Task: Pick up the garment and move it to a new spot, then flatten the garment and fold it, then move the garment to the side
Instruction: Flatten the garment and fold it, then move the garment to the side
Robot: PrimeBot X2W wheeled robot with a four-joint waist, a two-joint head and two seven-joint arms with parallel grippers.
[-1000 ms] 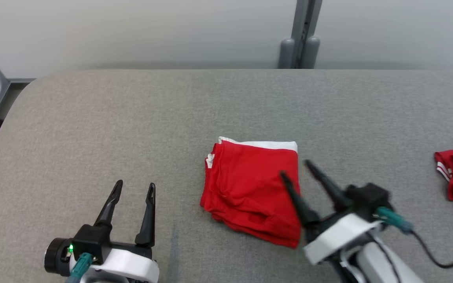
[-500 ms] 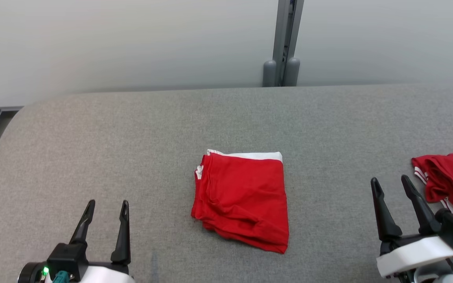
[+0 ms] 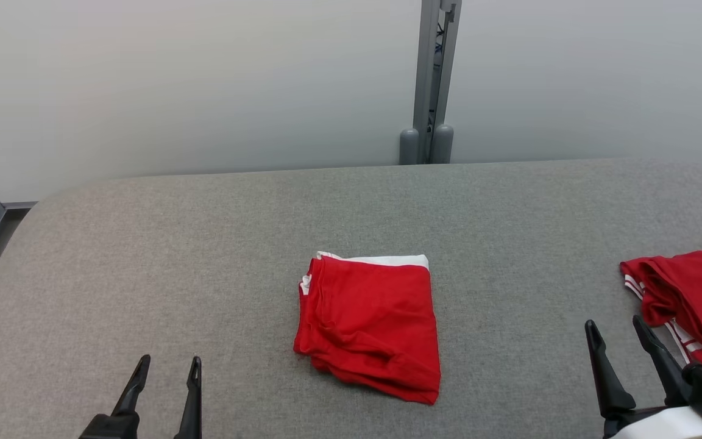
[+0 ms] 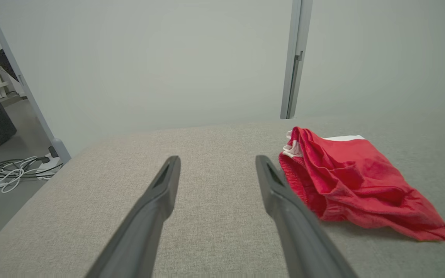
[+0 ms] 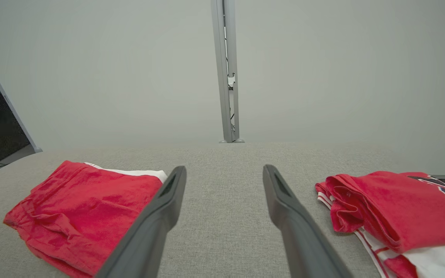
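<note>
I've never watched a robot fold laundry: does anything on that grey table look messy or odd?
Nothing spilled or damaged. The folded red cloth garment with a white edge lies slightly crooked in the middle, its left side bunched. The red-and-white striped garment at the right edge is loosely rumpled.

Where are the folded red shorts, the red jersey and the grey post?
folded red shorts (image 3: pixel 369 329), head view, middle of the top layer.
red jersey (image 3: pixel 686 286), head view, red upper fold.
grey post (image 3: pixel 429 73), head view, upright shaft.
</note>
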